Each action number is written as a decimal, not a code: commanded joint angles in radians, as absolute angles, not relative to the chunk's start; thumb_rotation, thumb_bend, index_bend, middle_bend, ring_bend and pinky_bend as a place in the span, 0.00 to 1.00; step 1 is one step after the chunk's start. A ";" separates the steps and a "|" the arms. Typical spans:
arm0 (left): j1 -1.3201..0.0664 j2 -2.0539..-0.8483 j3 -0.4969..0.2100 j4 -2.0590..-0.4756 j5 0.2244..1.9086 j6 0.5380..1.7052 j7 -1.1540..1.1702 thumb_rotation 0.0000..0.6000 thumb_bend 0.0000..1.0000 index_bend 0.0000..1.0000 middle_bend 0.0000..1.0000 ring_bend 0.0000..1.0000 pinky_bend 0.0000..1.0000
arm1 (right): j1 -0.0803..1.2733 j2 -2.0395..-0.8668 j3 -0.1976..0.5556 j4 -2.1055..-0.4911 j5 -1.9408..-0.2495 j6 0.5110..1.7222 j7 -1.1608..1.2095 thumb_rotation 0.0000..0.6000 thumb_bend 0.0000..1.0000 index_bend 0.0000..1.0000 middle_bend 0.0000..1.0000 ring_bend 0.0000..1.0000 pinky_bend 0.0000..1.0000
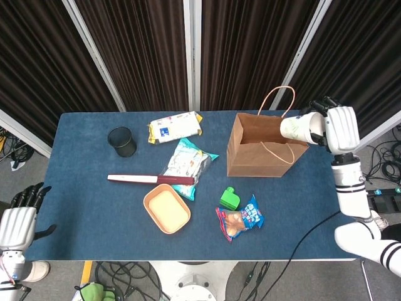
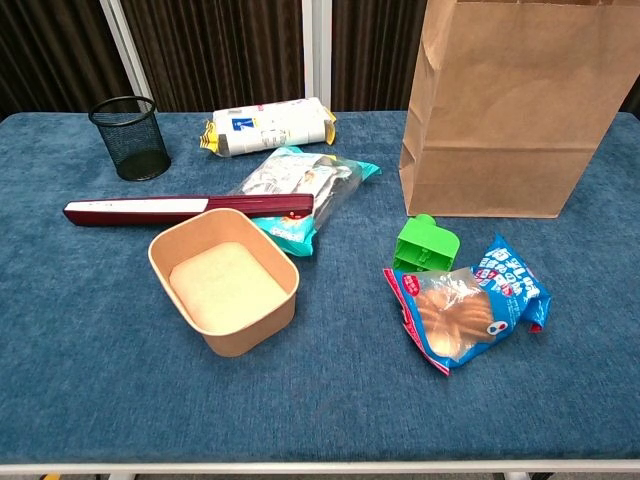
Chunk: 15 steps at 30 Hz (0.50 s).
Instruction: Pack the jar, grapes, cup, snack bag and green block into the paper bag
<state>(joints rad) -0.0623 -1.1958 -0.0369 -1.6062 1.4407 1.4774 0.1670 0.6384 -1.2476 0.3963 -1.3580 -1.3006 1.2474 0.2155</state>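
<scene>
My right hand (image 1: 335, 127) holds the white cup (image 1: 297, 128) with green print, tipped sideways above the right rim of the open paper bag (image 1: 263, 150). The bag stands upright (image 2: 505, 110) at the back right of the table. In front of it lie the green block (image 1: 229, 198) (image 2: 425, 243) and a blue snack bag (image 1: 241, 219) (image 2: 465, 315). My left hand (image 1: 17, 219) hangs off the table's left front corner, fingers apart, holding nothing. I see neither jar nor grapes; the bag's inside is partly hidden.
A black mesh pen cup (image 1: 122, 142), a yellow-white packet (image 1: 175, 126), a light blue packet (image 1: 187, 164), a dark red bar (image 1: 150, 179) and a tan tub (image 1: 166, 208) occupy the table's left and middle.
</scene>
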 commanded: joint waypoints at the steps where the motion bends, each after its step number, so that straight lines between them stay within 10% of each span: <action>1: -0.060 -1.196 -0.036 -1.608 1.441 1.480 0.167 1.00 0.07 0.21 0.20 0.14 0.18 | 0.679 -1.286 0.390 -1.311 -1.261 1.176 0.168 1.00 0.44 0.67 0.56 0.35 0.48; 15: -0.063 -1.202 -0.037 -1.598 1.437 1.474 0.163 1.00 0.07 0.21 0.20 0.14 0.18 | 0.697 -1.271 0.363 -1.344 -1.187 1.071 0.067 1.00 0.11 0.05 0.20 0.03 0.20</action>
